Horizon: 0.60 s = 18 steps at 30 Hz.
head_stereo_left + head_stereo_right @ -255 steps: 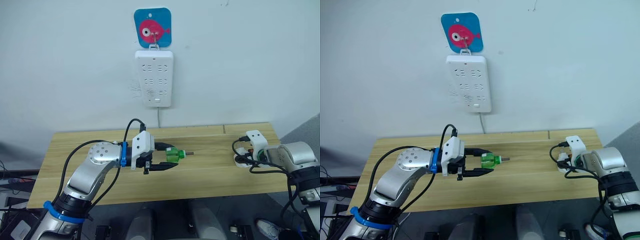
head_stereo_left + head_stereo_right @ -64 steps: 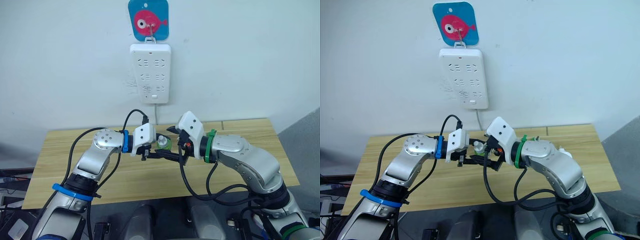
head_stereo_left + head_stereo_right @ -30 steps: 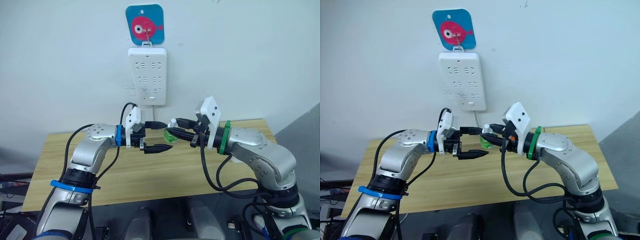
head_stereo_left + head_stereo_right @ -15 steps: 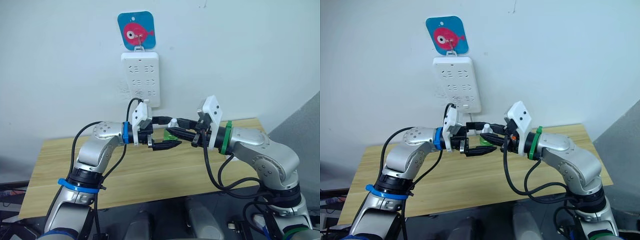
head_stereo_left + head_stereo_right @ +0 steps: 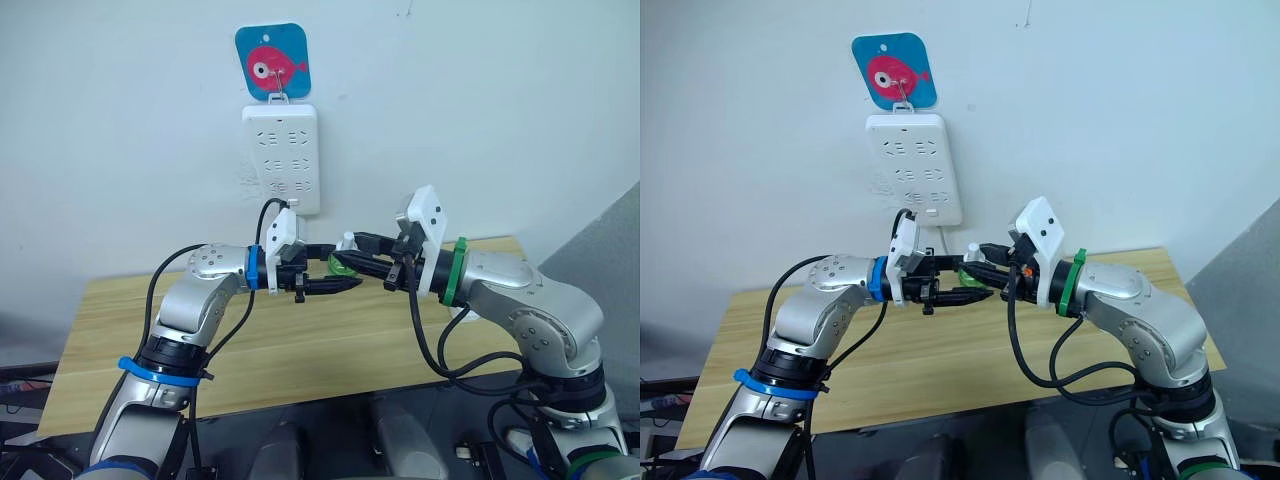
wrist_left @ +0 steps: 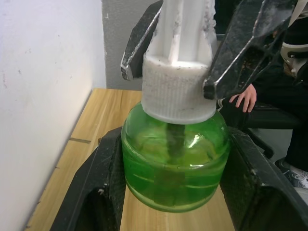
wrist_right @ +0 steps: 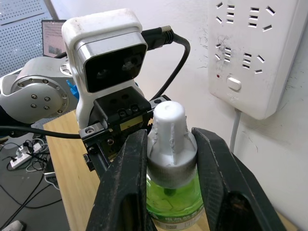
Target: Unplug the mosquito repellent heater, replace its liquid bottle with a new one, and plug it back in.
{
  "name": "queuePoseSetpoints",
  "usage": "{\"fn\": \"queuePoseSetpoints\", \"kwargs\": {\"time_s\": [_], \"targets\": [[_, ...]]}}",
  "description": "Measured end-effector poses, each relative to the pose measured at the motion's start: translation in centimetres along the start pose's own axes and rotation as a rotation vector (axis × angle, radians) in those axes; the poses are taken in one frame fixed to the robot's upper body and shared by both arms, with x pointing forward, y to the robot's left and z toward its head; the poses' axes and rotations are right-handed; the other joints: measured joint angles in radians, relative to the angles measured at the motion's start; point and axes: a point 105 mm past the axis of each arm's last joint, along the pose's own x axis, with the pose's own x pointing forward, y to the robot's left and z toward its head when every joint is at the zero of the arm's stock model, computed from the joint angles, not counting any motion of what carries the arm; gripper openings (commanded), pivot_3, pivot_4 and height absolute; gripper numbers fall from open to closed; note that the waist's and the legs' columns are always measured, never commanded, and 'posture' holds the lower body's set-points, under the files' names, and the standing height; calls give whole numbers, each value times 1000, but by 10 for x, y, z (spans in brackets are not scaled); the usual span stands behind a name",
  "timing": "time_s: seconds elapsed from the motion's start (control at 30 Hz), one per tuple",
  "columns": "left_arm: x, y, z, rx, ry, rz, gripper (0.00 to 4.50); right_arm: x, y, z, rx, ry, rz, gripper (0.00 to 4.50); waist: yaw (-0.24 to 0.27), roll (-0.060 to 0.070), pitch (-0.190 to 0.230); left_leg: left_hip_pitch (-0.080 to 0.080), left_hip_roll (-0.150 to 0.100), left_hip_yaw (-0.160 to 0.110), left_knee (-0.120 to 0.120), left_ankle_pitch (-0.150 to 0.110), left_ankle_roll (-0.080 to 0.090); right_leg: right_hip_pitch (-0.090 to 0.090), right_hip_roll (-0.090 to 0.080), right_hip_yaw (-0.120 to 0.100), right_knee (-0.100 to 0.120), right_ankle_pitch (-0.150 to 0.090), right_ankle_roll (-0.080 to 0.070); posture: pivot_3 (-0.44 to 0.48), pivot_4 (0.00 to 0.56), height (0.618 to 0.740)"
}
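Both arms raised, forearms level, reaching toward each other above table. Left gripper clamped on green bottle body; right gripper fingers pressed against bottle's white cap, wrists facing

Wall socket strip under fish hook

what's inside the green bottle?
Through the green bottle wall, green liquid and a dark wick rod running down from the white cap. The rod's top end is covered by the cap. Left gripper clamps the body, right gripper the cap.
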Motion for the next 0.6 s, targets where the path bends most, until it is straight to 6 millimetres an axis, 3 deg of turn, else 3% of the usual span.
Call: {"fn": "queuePoseSetpoints", "kwargs": {"time_s": [0.2, 0.33, 0.37, 0.43, 0.57, 0.6], "targets": [[1, -26, 3, 78, 36, -210, 2251, -16, 17, 3, -168, 132, 329, 1049, 3, 0, 0, 3, 0, 1, 1, 0, 1, 3, 1, -1, -1, 0, 0, -162, 150, 730], [6, -31, 5, 116, 25, -259, 2251, -20, 14, 8, -224, 198, 494, 1049, 5, 0, 0, 9, 0, 2, 1, 0, 2, 8, 1, 0, 0, 0, 0, -154, 152, 730], [7, -31, 6, 118, 24, -260, 2251, -20, 14, 9, -223, 199, 501, 1609, 6, 0, 0, 9, 0, 1, 1, 0, 2, 8, 1, 0, 0, 0, 0, -154, 152, 730], [7, -30, 5, 116, 22, -249, 2251, -21, 12, 8, -226, 200, 511, 1994, 9, 0, 0, 9, 0, 1, 1, 0, 2, 8, 1, 0, 0, 0, 0, -154, 152, 730], [3, -23, 0, 87, 6, -151, 2251, -27, 4, -5, -212, 218, 459, 3328, 9, 0, 0, 8, 0, 1, 1, 0, 2, 8, 0, 1, 0, 0, 0, -183, 151, 730], [0, -20, -2, 75, -1, -110, 2251, -32, -2, -8, -206, 231, 420, 3357, 10, 0, 0, 8, 0, 1, 1, 0, 2, 8, 0, 1, -1, 0, 0, -189, 151, 730]]}}
